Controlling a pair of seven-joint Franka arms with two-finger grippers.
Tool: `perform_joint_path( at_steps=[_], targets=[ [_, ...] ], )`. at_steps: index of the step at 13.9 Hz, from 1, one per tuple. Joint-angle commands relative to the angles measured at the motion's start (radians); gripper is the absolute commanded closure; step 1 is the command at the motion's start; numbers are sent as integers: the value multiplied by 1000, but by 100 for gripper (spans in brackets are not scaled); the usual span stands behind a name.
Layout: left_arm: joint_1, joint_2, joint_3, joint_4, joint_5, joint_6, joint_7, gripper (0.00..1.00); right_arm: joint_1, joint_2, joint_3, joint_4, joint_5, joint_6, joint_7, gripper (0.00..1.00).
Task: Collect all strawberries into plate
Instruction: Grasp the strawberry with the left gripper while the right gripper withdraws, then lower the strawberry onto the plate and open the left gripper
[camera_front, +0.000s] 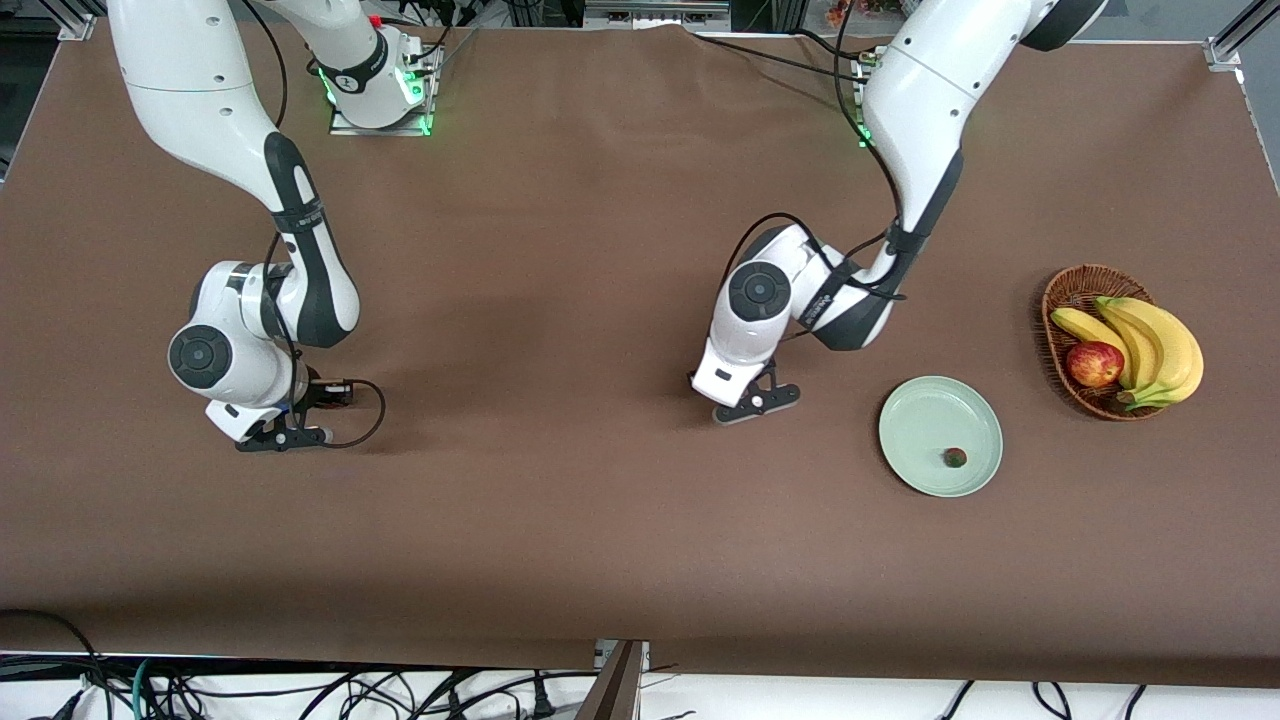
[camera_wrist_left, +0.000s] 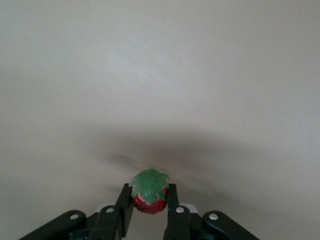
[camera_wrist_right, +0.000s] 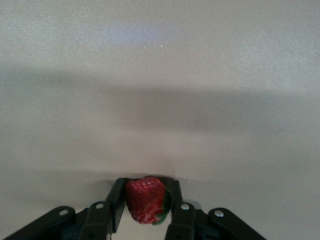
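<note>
A brown cloth covers the table (camera_front: 560, 200) from end to end. On it, toward the left arm's end, lies the pale green plate (camera_front: 915, 420) (one strawberry (camera_front: 955, 458) rests inside it, near the rim closest to the front camera). A wicker basket (camera_front: 1062, 290) of fruit stands just beside the plate, closer still to that end and a little farther from the front camera. The two arm bases are mounted along the robots' edge
</note>
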Motion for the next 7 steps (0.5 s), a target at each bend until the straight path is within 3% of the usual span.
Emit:
perform_joint_path(
  at_steps=[1,4,7],
  targets=[
    [91,-96,-6,-14,28,-126,150,94,6,-37,0,-37,9,17,-17,90],
    [207,-161,-11,-18,27,-259,397,92,23,-34,23,33,13,6,3,91],
    [307,-165,-11,-32,25,-285,693,92,45,36,108,169,70,7,137,91]
  ],
)
